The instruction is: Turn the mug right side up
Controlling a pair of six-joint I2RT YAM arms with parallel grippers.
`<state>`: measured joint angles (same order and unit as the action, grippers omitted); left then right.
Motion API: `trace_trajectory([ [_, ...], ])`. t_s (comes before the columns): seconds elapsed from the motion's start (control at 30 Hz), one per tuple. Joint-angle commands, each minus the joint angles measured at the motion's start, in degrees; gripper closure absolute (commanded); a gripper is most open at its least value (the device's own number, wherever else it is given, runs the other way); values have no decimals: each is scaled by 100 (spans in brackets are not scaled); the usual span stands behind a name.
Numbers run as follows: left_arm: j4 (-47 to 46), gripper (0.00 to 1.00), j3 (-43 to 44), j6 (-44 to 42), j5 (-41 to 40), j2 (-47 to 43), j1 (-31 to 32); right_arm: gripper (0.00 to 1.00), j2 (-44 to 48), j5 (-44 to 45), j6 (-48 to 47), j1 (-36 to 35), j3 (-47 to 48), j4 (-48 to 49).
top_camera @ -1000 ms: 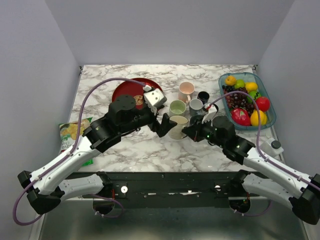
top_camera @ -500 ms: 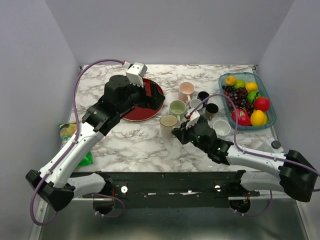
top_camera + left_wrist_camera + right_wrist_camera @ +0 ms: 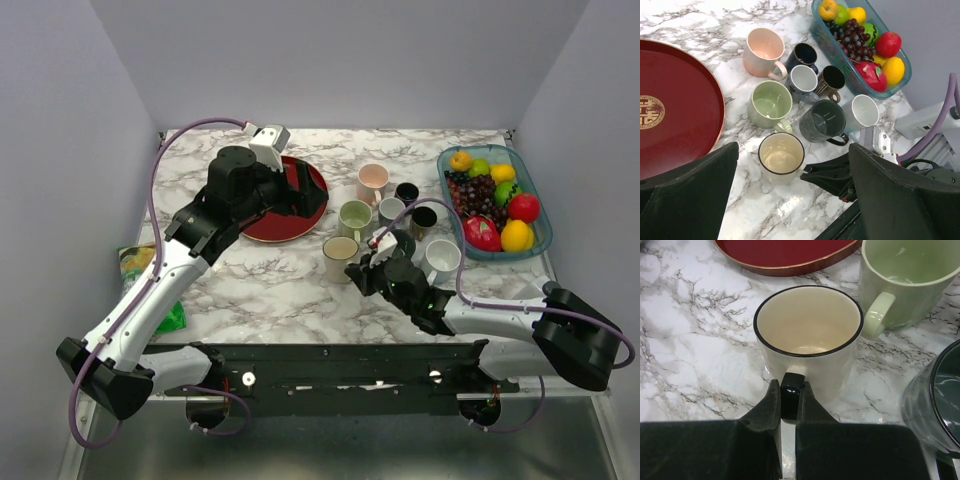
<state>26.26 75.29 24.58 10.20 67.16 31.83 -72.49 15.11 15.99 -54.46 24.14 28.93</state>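
The mug is cream with a black rim and a black handle. It stands upright on the marble table, mouth up, and looks empty in the right wrist view. My right gripper is shut on its black handle from the near side, low over the table. My left gripper hangs open above the red plate, apart from the mug. In its wrist view the mug sits far below, between the wide-spread fingers.
A red plate lies at the back left. Close behind and right of the cream mug stand several other upright mugs, the nearest a light green one and a dark green one. A fruit tray is far right, a snack bag left.
My left arm has moved toward the back of the table, over the red plate. My right arm has dropped lower, drawing the mug slightly left and near, where it stands upright.
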Motion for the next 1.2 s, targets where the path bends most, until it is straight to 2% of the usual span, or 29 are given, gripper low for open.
trace_trajectory([
  [0.0, -7, 1, -119, -50, 202, -18, -28, 91, -274, 352, 141, -126, -216, 289],
  [0.17, 107, 1, -119, -243, 114, -80, -28, 63, -284, 563, 475, -197, -331, -168],
  [0.43, 222, 1, -198, -418, -79, -203, -28, 41, -20, 659, 1063, -206, -322, -1072],
  [0.53, 327, 1, -190, -480, -298, -255, -28, 29, 436, 651, 1213, -206, -252, -1510],
  [0.6, 493, 1, -172, -524, -465, -317, -28, 12, 901, 703, 1327, -206, 19, -1933],
  [0.63, 572, 1, -137, -524, -683, -326, -28, 1, 1051, 703, 1371, -206, 142, -2439],
  [0.7, 844, 1, -119, -463, -931, -413, -28, 0, 1454, 721, 1407, -206, 606, -2926],
  [0.73, 924, 1, -154, -419, -1271, -457, -28, 0, 1553, 791, 1511, -206, 818, -3615],
  [0.8, 1117, 1, -233, -331, -1493, -580, -28, 0, 1859, 905, 1609, -197, 1335, -4173],
  [0.93, 1416, 1, -400, -340, -1608, -774, -28, 0, 2316, 1388, 1994, -188, 2101, -5587],
  [1.17, 2093, 1, -252, -384, -1872, -976, -28, 0, 2897, 2398, 2699, -188, 3157, -7111],
])
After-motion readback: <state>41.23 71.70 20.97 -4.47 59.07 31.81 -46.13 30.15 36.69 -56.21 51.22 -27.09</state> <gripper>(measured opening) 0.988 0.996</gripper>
